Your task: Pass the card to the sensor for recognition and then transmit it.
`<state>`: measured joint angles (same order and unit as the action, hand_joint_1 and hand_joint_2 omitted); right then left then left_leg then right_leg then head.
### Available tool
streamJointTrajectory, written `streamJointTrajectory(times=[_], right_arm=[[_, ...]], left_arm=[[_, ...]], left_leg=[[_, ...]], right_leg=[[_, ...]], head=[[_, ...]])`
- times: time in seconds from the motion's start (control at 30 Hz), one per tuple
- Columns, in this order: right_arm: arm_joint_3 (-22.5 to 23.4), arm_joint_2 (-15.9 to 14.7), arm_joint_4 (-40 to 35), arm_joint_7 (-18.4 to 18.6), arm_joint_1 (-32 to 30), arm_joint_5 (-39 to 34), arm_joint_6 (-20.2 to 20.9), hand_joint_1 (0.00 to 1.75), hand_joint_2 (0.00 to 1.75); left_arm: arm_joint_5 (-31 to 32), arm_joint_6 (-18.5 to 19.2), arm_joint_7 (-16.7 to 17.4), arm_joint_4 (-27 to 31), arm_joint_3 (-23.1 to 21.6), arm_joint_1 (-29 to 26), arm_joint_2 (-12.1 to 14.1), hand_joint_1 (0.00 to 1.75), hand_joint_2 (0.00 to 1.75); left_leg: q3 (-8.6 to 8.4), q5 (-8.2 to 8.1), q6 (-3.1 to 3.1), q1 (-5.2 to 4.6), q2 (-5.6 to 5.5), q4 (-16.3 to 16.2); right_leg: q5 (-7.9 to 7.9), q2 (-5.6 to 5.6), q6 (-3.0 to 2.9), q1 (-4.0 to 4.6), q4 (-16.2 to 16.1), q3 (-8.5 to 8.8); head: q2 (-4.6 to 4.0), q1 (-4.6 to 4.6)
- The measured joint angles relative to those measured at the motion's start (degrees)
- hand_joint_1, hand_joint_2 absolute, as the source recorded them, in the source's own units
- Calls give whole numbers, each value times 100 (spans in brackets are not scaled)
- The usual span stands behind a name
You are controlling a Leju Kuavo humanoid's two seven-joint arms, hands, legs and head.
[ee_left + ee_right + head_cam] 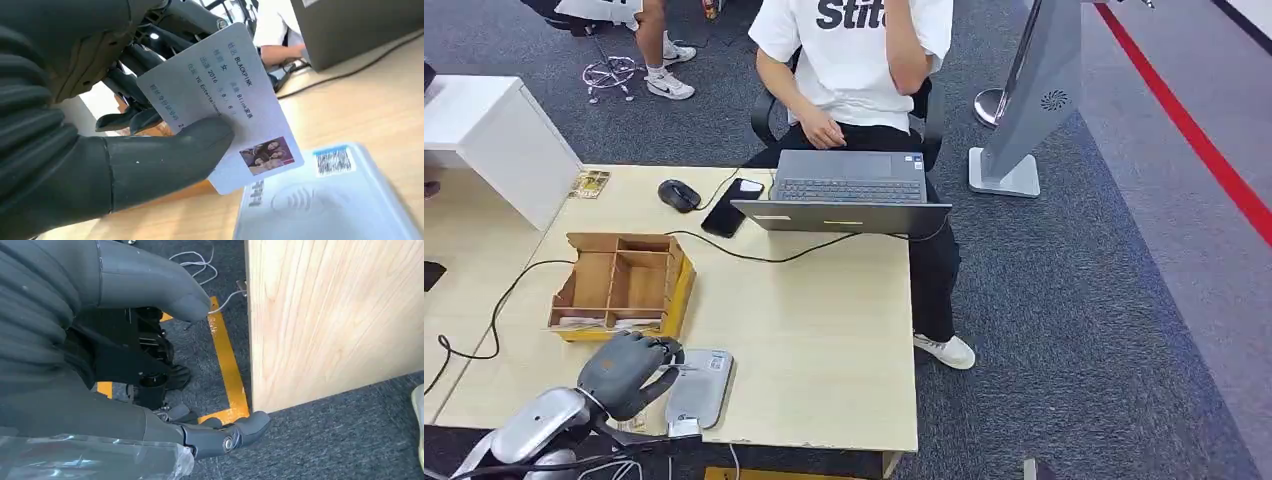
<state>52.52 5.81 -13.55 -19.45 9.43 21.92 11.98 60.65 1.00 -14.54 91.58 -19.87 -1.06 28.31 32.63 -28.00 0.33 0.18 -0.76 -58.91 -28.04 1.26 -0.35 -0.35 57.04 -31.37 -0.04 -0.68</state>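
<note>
A: Where is the card (pixel 227 100) seen?

B: It is pinched by the left hand (pixel 629 370) between the thick grey thumb (pixel 165 155) and the darker fingers (pixel 127 117). It is held tilted just above the grey card reader (pixel 699 387), which lies flat near the front edge of the wooden table (pixel 824 330). Whether card and reader touch cannot be told. Printed text and a small photo are shown on the card's face.

A: And the right hand (pixel 125 365)?

B: It is hung low beside the table's wooden side panel (pixel 330 320), over dark carpet and a yellow floor stripe (pixel 227 360). Nothing is held in it; its fingers are loosely spread.

A: What else is laid out?

B: A wooden compartment box (pixel 622 285) is set just behind the reader. Further back, a laptop (pixel 844 195), a phone (pixel 732 207) and a mouse (pixel 679 194) are placed before a seated person (pixel 854 70).
</note>
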Motion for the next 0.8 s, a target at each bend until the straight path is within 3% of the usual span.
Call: streamJointTrajectory(times=[0.47,0.63,0.8], right_arm=[[-4,0,2,9,48,37,20,0,175],[-4,0,2,-4,47,22,22,0,175],[-4,26,0,-26,46,2,22,0,175]], left_arm=[[59,39,107,-219,-122,0,197,175,175],[219,-449,90,-238,-127,36,85,175,175],[656,-1194,221,-146,-120,222,-394,175,175]], left_leg=[[-3,0,0,-1,-2,0],[-3,1,0,0,-2,0],[-2,2,-1,-2,-6,-1]], right_leg=[[0,-2,0,0,0,4],[1,-2,0,0,0,3],[1,-6,0,0,-1,3]], head=[[0,0],[2,0],[0,0]])
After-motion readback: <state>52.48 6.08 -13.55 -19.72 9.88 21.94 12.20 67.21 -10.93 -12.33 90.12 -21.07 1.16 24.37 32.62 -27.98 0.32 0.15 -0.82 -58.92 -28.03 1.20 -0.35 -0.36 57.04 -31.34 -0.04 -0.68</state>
